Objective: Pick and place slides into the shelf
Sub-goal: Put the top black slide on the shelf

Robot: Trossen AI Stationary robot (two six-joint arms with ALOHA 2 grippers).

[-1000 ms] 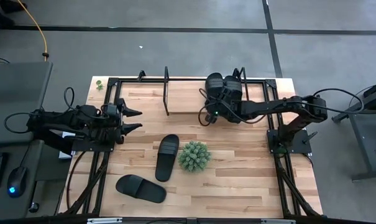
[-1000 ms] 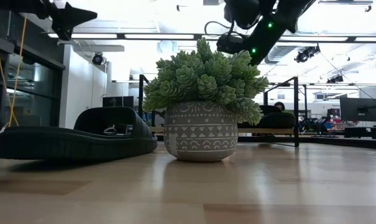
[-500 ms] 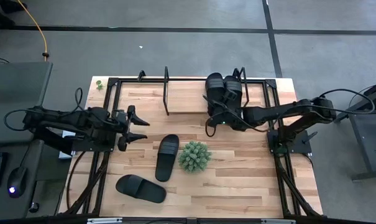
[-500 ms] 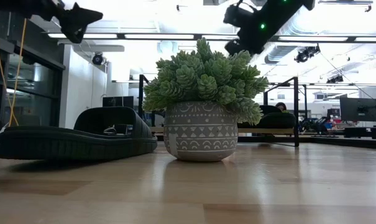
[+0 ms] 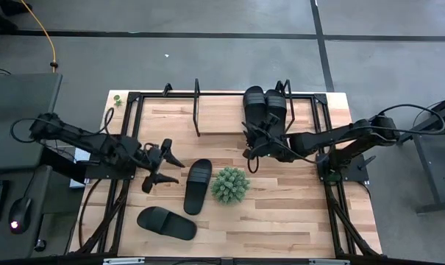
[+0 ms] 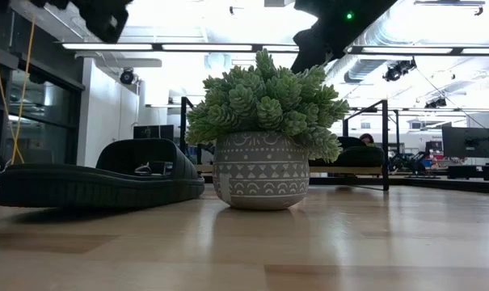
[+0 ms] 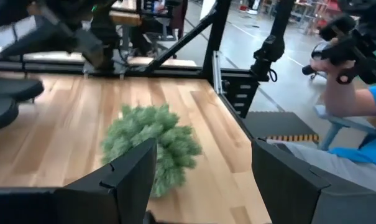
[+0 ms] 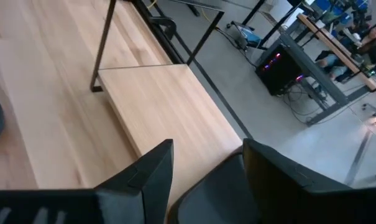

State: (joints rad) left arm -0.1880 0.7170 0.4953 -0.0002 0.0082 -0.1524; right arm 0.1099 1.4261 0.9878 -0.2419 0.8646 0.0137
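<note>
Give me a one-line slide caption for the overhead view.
Two slides on the shelf, two on the table; open left gripper nears one.

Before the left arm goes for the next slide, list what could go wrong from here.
1. The left gripper, open, hovers near the upright slide, which lies right beside the plant; a wide approach might bump the pot.
2. The right gripper, open and empty, hangs just in front of the two slides on the shelf; a careless swing could knock them.
3. The second loose slide lies askew near the table's front edge and could get pushed off.
</note>
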